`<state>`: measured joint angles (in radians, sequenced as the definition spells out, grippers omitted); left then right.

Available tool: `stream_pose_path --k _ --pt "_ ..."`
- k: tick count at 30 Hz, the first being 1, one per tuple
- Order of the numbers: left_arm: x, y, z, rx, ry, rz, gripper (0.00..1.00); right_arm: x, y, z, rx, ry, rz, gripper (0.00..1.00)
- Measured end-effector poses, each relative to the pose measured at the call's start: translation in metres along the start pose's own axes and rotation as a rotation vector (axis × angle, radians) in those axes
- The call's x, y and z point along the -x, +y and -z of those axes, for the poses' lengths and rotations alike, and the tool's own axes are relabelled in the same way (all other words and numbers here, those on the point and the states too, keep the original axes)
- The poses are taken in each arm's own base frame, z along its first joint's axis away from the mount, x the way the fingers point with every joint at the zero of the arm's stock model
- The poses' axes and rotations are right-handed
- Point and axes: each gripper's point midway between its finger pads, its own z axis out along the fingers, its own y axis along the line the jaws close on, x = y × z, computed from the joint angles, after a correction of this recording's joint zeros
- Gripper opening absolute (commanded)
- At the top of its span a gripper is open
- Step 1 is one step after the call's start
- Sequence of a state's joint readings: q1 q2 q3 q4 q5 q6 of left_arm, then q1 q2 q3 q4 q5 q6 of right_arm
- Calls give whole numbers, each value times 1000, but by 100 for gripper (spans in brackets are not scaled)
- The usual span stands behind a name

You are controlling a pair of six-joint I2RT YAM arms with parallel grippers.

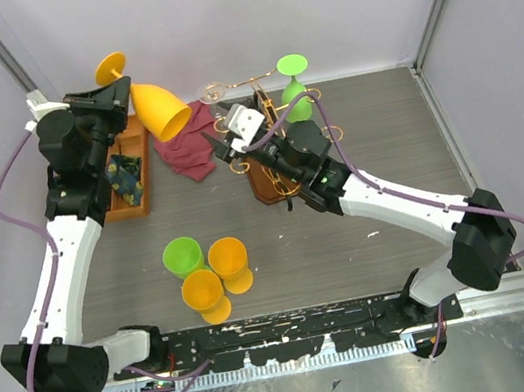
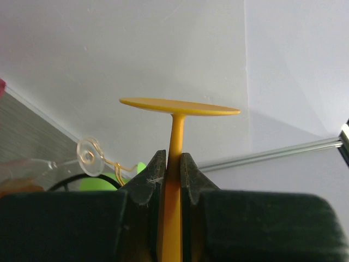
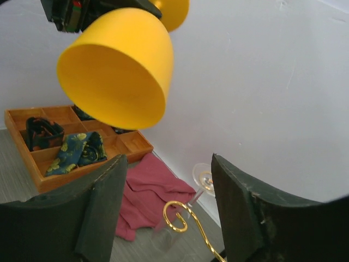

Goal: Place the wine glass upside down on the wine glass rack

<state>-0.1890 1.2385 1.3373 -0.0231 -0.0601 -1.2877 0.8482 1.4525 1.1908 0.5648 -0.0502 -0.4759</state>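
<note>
Left claw point(image 2: 169, 165) grips yellow wine glass point(image 1: 161, 110) stem.

The right gripper point(image 1: 223, 148) blocks the left side of the wine glass rack point(image 1: 262, 186), a green glass point(image 1: 298, 98) occupies its far right; open table point(image 1: 290, 242) lies in front, beside the cups point(image 1: 209, 271)

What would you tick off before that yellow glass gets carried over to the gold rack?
1. Left gripper clamped on the yellow wine glass stem: ok.
2. Right gripper open, holding nothing: ok.
3. Glass turned upside down: not ok, it is tilted.
4. Free hook on the wine glass rack: cannot tell, the right arm covers much of it; a green glass is on it.
5. Clear way to the rack: probably not ok, the right gripper sits between.
</note>
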Motion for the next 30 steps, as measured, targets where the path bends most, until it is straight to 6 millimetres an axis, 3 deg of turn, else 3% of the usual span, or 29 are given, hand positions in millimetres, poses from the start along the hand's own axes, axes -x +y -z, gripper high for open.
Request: stream_pose_path --k 11,17,22,30 --pt "32 6 13 -5 -95 -498 0 -9 -31 23 -140 155 -20 86" --pt "35 34 21 0 -110 -779 0 0 -70 21 -234 217 -84 86" --pt "23 69 22 -18 -60 -987 0 -15 -103 31 -309 262 -122 87" --pt "-19 101 26 -206 57 -1133 0 -34 -119 44 -348 322 -126 87"
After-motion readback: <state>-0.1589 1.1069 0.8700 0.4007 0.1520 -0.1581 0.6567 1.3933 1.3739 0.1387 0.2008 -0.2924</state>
